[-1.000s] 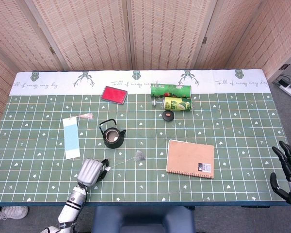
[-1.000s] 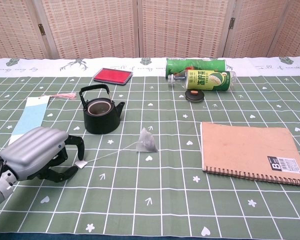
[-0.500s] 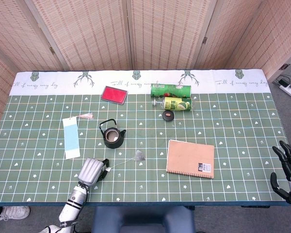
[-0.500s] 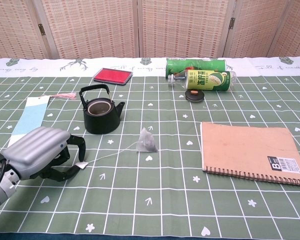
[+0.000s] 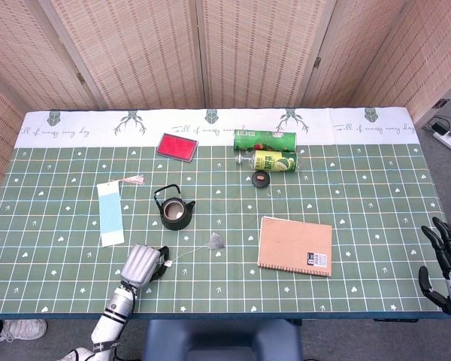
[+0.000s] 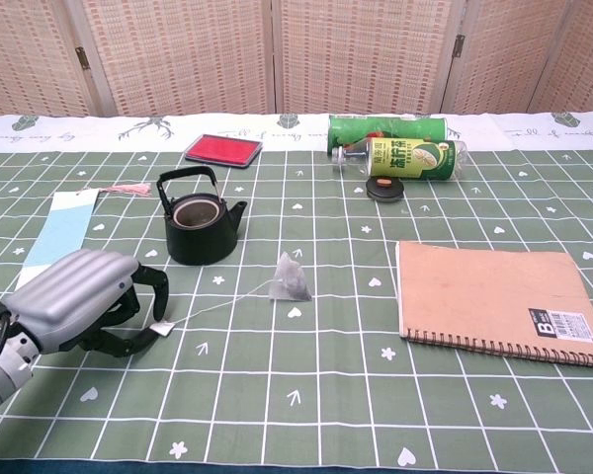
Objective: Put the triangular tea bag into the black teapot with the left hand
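One triangular tea bag (image 6: 291,278) lies on the worktop (image 5: 361,188) near the middle of the front half, just in front and to the right of the one black teapot (image 6: 201,219), apart from it. Its string (image 6: 217,304) runs toward the front-left edge and ends in a small white tag (image 6: 163,326).

The left hand (image 6: 79,301) rests low on the worktop near the front edge, left of centre, knuckles up. Its fingers (image 6: 150,280) curl down around the tag; the tips look to pinch it, though the contact itself is partly hidden.

The right hand (image 5: 445,263) hangs off the front-right corner, its fingers (image 5: 434,239) spread and holding nothing.

The teapot stands upright, lid off, handle raised.

Other things, one of each:
- a pale blue bookmark (image 5: 110,213) with a tassel, toward the left edge
- a red pad (image 5: 177,146), toward the back
- a green can (image 5: 264,140) lying on its side, toward the back
- a green-labelled bottle (image 5: 275,160) lying just in front of the can
- a small black cap (image 5: 261,179), just in front of the bottle
- a brown spiral notebook (image 5: 295,245), right of centre toward the front
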`<state>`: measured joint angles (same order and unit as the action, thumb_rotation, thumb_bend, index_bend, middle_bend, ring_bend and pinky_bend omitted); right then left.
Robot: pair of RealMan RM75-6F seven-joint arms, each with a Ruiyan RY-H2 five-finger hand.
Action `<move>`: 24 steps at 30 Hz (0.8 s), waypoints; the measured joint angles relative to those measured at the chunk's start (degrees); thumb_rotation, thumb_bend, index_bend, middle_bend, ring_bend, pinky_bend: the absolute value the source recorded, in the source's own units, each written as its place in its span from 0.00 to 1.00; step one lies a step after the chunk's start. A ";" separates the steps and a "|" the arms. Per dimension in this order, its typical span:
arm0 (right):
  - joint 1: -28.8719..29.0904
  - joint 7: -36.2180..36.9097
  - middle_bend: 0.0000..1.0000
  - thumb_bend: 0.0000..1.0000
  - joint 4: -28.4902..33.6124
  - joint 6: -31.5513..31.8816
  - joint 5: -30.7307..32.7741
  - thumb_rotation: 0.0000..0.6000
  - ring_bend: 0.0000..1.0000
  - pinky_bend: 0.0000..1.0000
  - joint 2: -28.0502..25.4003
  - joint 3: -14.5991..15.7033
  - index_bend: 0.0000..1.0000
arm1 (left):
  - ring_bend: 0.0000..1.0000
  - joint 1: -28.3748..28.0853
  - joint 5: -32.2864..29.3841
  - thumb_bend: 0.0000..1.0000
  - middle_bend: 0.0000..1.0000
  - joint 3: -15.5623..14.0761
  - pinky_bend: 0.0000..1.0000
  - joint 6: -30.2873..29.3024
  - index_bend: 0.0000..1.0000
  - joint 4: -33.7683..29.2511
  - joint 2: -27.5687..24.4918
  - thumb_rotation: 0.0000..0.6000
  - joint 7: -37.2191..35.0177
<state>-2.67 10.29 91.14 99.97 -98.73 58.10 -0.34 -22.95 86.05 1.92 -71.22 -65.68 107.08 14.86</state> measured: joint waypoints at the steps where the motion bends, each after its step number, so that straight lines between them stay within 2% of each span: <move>1: 0.02 -0.03 0.00 0.62 0.02 -0.04 0.03 1.00 0.02 0.00 0.00 -0.02 0.00 | 1.00 -0.02 0.01 0.38 1.00 -0.01 1.00 0.01 0.56 0.00 -0.01 1.00 -0.13; 9: -0.08 -0.13 0.00 0.62 -0.01 0.15 0.19 1.00 0.02 0.00 0.08 -0.21 0.00 | 1.00 -0.32 0.84 0.43 1.00 -0.27 1.00 -0.31 0.64 0.91 0.10 1.00 -2.82; 24: -0.28 0.40 0.00 0.62 -0.14 0.73 0.42 1.00 0.02 0.00 0.08 -0.53 0.00 | 1.00 -0.83 2.02 0.42 1.00 0.34 1.00 -2.10 0.65 0.39 -1.10 1.00 -4.24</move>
<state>-2.96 10.69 91.00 100.70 -98.31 58.18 -0.87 -23.78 88.07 2.26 -73.33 -65.28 105.98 10.62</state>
